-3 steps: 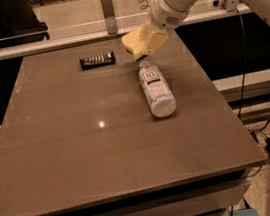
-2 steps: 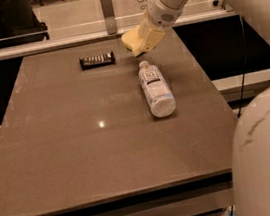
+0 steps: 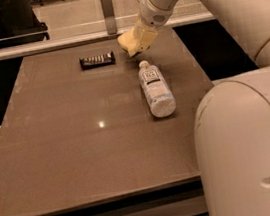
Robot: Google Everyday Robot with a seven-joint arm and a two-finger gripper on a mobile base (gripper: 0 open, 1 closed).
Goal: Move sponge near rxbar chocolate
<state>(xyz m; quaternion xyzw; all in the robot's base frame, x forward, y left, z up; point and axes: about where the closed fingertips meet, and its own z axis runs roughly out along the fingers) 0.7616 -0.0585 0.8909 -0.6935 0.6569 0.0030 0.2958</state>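
The rxbar chocolate (image 3: pixel 97 60) is a small dark wrapped bar with pale lettering, lying flat near the table's far edge. My gripper (image 3: pixel 136 45) is just to its right, low over the table's far edge, at the end of the white arm coming in from the upper right. It is shut on the pale yellow sponge (image 3: pixel 126 41), which sticks out from the fingers toward the bar. A short gap separates the sponge from the bar. I cannot tell whether the sponge touches the table.
A clear plastic bottle (image 3: pixel 155 87) with a white label lies on its side right of centre, just in front of the gripper. The brown table (image 3: pixel 71 155) spreads to the left and front. My white body fills the lower right. A glass rail runs behind the table.
The gripper with the sponge has moved a little left, toward the rxbar chocolate. The bar and the bottle have not moved.
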